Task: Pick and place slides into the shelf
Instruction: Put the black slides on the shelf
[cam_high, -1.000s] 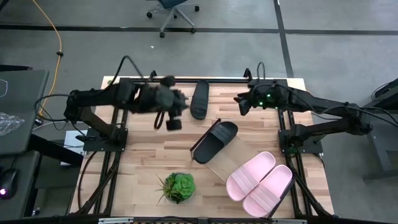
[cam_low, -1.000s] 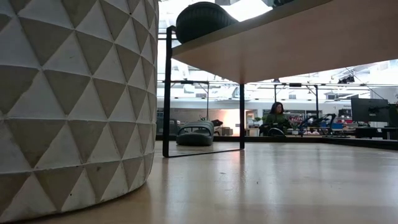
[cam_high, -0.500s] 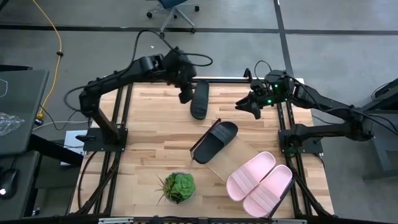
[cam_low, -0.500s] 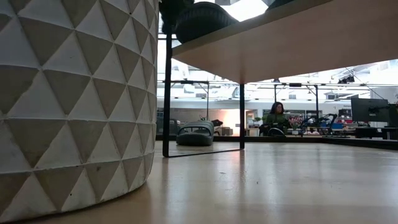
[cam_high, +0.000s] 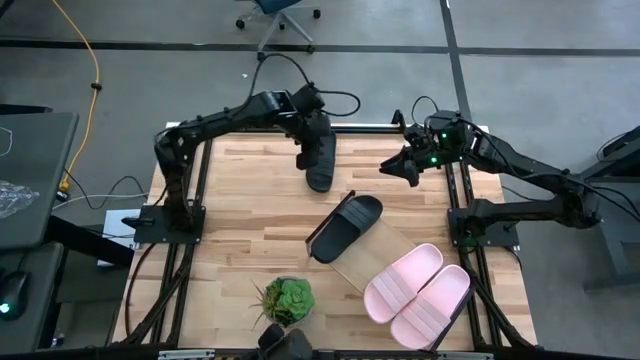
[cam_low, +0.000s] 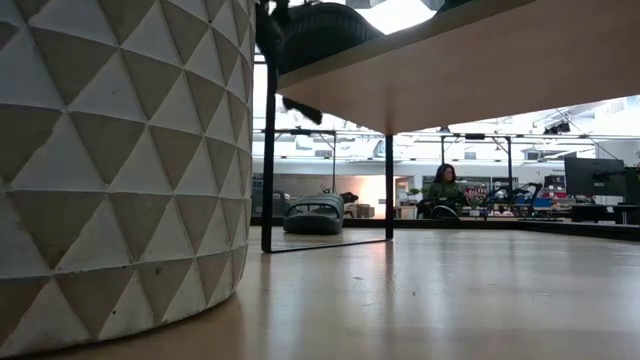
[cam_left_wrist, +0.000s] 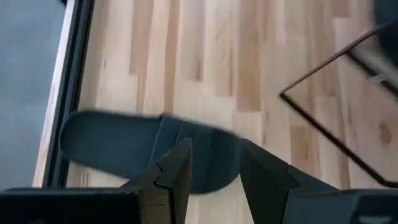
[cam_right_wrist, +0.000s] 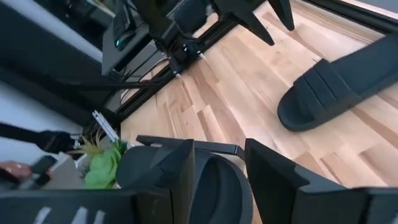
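1. Workspace: grey floor surrounds a plank table (cam_high: 240, 215); a potted plant (cam_high: 287, 300) stands at its near edge.
2. Left gripper (cam_high: 309, 140) – hangs over the far edge of the table, directly above the loose black slide (cam_high: 321, 160). In the left wrist view its fingers (cam_left_wrist: 176, 171) stand parted with a narrow gap and nothing between them; the slide's strap lies just beyond the tips.
3. Key relation – the loose black slide lies flat on the table with its long axis running from the far edge toward the near edge. The wrist view shows the fingers parted along the slide's length, one over the strap and one at the toe end, so a descent would not bring them down on either side of the strap.
4. Right gripper (cam_high: 410, 172) – waits over the far right part of the table, well apart from the loose slide. Its fingers are parted and hold nothing.
5. Nearer arm: the left, by a clear margin.
6. Shelf (cam_high: 362, 262) – lies diagonally across the table's middle toward the near right. A second black slide (cam_high: 345, 226) already rests on its far end, and two pink slides (cam_high: 416, 290) on its near end.
7. Judgement: three slides are placed; the loose black one remains.
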